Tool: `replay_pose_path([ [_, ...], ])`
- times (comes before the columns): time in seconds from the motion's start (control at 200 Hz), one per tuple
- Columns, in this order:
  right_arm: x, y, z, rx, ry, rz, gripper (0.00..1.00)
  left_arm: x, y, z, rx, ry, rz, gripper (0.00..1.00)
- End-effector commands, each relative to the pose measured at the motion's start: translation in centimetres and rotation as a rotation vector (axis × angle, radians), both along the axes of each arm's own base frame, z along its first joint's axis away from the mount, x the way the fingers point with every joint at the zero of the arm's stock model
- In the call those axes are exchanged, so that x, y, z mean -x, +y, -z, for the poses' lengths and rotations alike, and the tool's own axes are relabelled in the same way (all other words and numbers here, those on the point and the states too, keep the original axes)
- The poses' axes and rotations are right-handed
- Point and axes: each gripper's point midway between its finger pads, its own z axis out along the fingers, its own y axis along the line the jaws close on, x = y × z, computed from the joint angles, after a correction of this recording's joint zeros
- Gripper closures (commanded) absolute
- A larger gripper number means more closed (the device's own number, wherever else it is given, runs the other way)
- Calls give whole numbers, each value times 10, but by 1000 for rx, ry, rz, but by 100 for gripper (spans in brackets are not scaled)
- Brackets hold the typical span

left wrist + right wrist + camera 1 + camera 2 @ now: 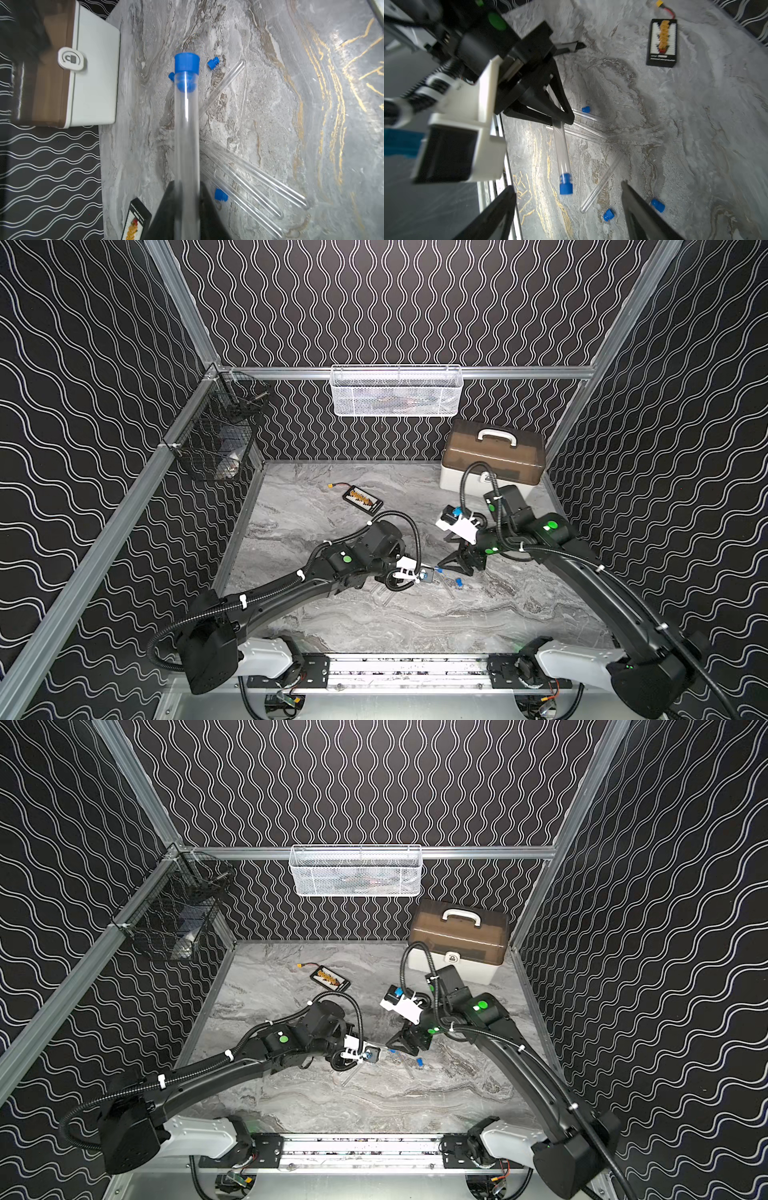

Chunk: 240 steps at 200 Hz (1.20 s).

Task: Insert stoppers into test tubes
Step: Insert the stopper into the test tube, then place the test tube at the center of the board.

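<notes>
Clamping a tube mid-frame, the left gripper is tight; the right gripper gapes empty near its stopper, spare tubes around.

Tabletop — glossy marble-look; test tubes clear, smooth; stoppers matt plastic.

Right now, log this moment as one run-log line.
left gripper: shut on test tube | stopper: in tube mouth | right gripper: open, empty | loose tubes, loose stoppers: on table

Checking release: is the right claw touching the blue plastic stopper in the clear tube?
Apart. Right wrist view: the open right claw flanks the blue plastic stopper with clear gaps.
</notes>
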Motion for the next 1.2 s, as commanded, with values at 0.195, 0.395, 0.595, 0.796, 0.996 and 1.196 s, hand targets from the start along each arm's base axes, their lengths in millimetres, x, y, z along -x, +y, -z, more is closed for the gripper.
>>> replay_pose_path([
  [0.195,-66,-66,14,-154,69,722,22,-25,18,5,199,436,-341,100],
  [0.395,-79,-81,37,-148,125,856,25,-47,37,15,288,738,-578,100],
  [0.595,-81,-79,43,-121,126,823,26,-53,41,15,304,751,-606,100],
  [0.796,-83,-78,45,-111,122,805,26,-63,52,25,304,784,-686,100],
  [0.996,-85,-76,50,-102,119,783,26,-78,84,61,223,793,-834,100],
  [1.196,-90,-71,56,-88,123,747,26,-92,101,83,207,775,-885,100],
])
